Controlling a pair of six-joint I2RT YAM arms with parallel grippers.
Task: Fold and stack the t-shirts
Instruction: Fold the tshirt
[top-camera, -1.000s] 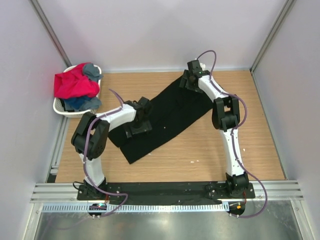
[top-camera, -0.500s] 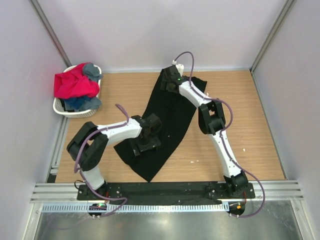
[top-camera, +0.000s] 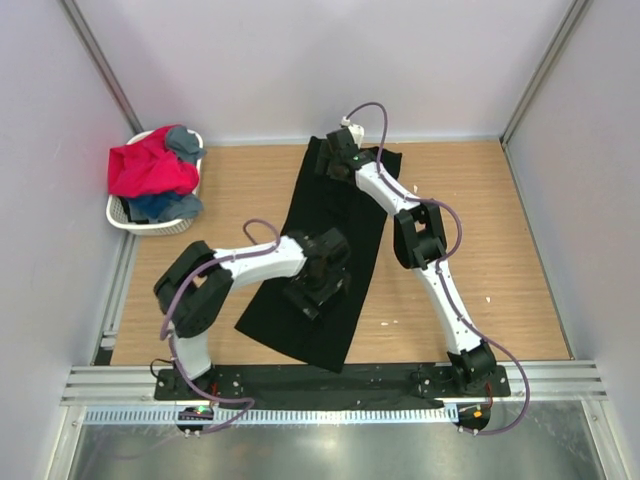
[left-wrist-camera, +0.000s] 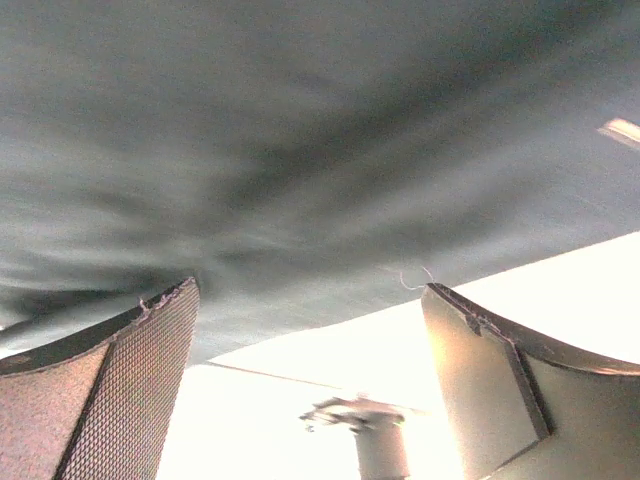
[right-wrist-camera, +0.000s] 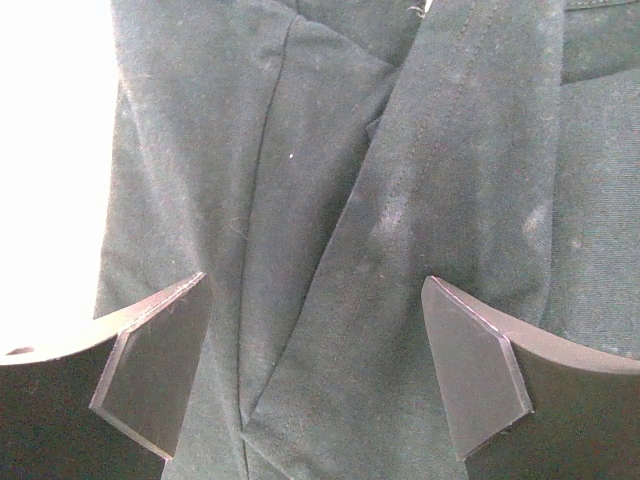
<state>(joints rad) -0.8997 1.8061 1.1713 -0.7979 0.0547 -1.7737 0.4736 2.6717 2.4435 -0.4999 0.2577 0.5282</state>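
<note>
Black shirt (top-camera: 312, 215) lies 12-to-6 on table (top-camera: 490, 230); left claw (left-wrist-camera: 310, 290) at 6, right claw (right-wrist-camera: 315, 283) at 12, both wide open, empty.

The table (top-camera: 500, 250) is crossed from far edge to near edge by a black t-shirt (top-camera: 318, 205), over which the left arm (top-camera: 255, 262) and right arm (top-camera: 450, 310) are bent. The far left corner is taken by a heaped laundry basket (top-camera: 120, 222). Bare wood is left along the right edge.
</note>
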